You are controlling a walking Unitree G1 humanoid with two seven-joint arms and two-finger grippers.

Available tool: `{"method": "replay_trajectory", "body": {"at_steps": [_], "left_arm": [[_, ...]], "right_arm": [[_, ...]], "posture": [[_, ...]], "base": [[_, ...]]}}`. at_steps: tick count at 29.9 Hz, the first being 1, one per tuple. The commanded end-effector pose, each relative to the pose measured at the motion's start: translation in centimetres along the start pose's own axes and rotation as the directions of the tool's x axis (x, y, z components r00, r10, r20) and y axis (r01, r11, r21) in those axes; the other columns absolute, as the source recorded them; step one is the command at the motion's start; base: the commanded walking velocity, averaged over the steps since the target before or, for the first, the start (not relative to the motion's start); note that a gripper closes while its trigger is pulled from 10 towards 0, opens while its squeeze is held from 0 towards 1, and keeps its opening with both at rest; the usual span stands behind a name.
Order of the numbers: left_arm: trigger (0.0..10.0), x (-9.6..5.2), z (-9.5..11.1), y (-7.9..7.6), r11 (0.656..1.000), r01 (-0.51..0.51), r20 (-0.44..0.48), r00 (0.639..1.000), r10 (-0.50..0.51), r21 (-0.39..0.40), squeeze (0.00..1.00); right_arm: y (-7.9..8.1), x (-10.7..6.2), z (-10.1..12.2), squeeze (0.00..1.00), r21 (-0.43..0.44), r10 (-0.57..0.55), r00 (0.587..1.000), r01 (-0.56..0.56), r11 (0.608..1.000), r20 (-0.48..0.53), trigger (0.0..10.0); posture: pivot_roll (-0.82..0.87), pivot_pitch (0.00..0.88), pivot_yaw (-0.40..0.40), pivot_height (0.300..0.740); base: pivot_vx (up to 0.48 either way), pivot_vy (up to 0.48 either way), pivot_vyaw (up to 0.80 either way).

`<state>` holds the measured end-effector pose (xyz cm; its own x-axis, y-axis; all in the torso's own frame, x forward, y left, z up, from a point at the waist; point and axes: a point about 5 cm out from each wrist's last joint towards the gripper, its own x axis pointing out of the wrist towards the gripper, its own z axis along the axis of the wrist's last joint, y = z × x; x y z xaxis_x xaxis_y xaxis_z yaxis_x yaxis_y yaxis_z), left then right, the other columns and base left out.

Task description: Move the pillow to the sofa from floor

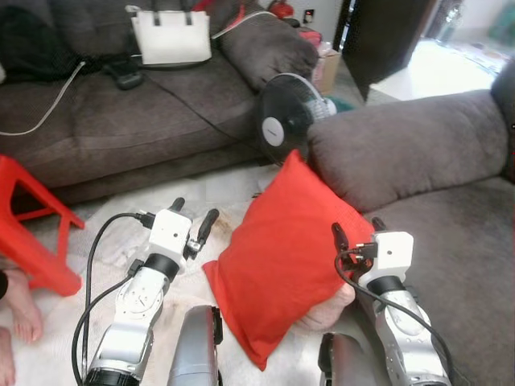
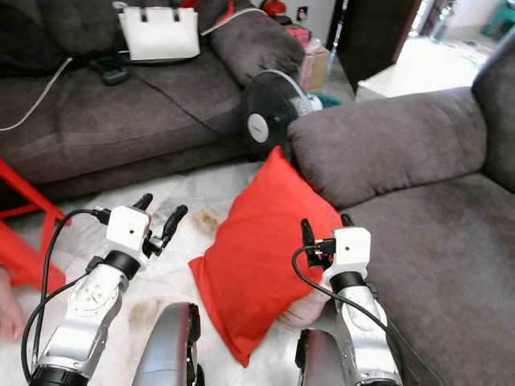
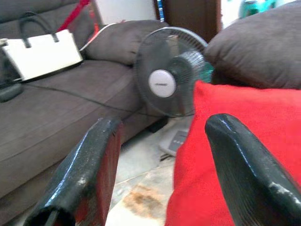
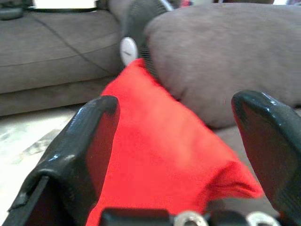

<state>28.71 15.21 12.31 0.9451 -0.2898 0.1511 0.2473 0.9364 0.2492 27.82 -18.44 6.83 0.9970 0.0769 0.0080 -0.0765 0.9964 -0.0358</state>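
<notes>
i'm looking at the soft red square fabric pillow (image 1: 283,257), which is standing on one corner on the floor, leaning against the front of the grey-brown upholstered sofa (image 1: 451,233). my right gripper (image 1: 356,232) is sitting at the pillow's sofa-side edge, fingers spread around that edge but not pinching yet. my left gripper (image 1: 193,219) is hovering just beside the pillow's other edge, fingers also apart. i'm worrying that the limp cover is going to slip out of a thin pinch, or that the pillow is going to swing into the black round pedestal fan (image 1: 288,119) standing just behind it.
</notes>
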Motion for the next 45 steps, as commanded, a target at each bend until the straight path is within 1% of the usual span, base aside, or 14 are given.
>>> {"method": "replay_trajectory", "body": {"at_steps": [1,11,40,45], "left_arm": [[10.0,0.07,0.05,0.1,1.0,-0.003,-0.003,1.0,0.003,-0.016,0.0],[10.0,0.0,-0.11,-0.15,1.0,0.013,-0.02,1.0,-0.013,-0.009,0.0],[10.0,-0.04,-0.11,-0.01,1.0,0.01,-0.022,1.0,-0.01,-0.004,0.0],[10.0,-0.2,-0.48,-0.14,0.999,0.033,-0.037,0.999,-0.034,-0.003,0.0]], "right_arm": [[-0.26,0.06,0.21,0.0,-0.003,-0.008,1.0,0.008,1.0,0.009,10.0],[-0.09,0.11,0.08,0.0,0.0,-0.005,1.0,0.005,1.0,0.002,10.0],[0.1,0.25,0.0,0.0,-0.003,0.001,1.0,-0.001,1.0,-0.006,10.0],[0.14,0.26,-0.11,0.0,-0.004,0.002,1.0,-0.002,1.0,-0.012,10.0]], "posture": [[0.09,0.079,-0.006,0.571],[0.09,0.083,-0.006,0.571],[0.09,0.088,-0.007,0.571],[0.09,0.087,-0.007,0.571]], "base": [[0.0,0.0,0.0],[0.0,0.0,0.0],[0.318,0.0,0.0],[0.049,0.0,0.0]]}}
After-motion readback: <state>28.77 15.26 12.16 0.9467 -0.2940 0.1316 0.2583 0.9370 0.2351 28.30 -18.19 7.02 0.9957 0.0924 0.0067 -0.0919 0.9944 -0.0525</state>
